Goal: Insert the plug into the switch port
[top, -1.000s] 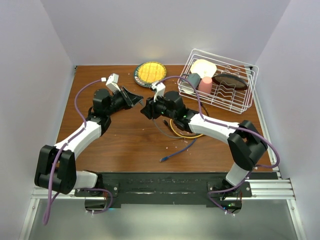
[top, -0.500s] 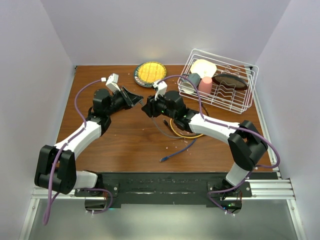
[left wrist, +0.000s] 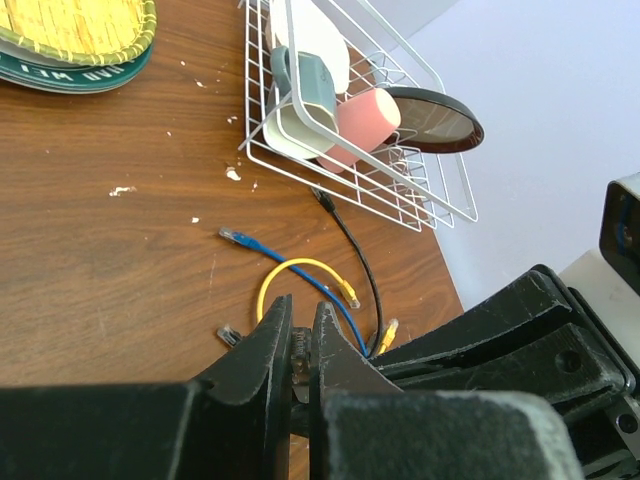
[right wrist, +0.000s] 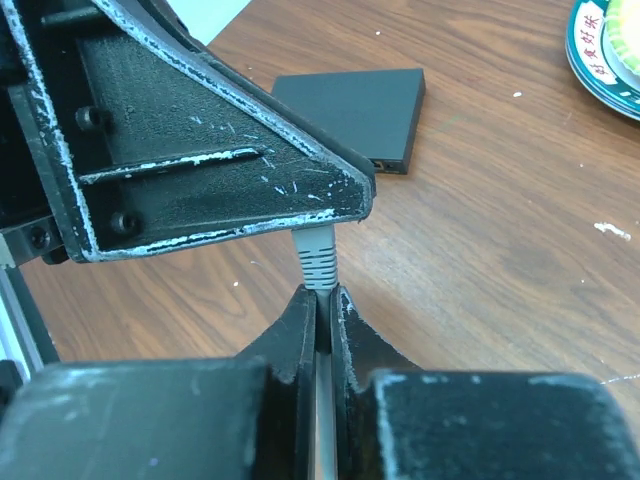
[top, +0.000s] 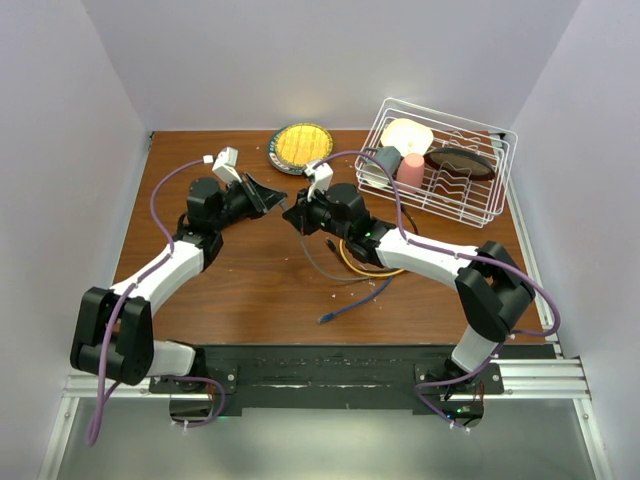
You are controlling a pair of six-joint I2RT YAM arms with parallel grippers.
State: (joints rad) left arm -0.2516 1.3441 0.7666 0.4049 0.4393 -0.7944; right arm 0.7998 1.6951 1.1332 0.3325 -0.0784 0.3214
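Grey and ribbed, the plug (right wrist: 318, 255) stands up out of the right end effector (right wrist: 320, 300), whose fingers are pressed together on the base of its boot. The plug's tip disappears just under a scuffed finger (right wrist: 220, 150) of the left end effector (left wrist: 300, 312), which is also pressed together; whether it grips the plug cannot be told. Ahead of the right fingertips, well apart from the plug, the flat black switch (right wrist: 350, 112) lies on the wooden counter (right wrist: 520, 250). A switch port (right wrist: 384, 162) shows on its near edge.

arms (top: 165, 270): white shells, black joints | cables (top: 152, 205): purple | tool fingers (right wrist: 200, 130): black, white-scuffed edges
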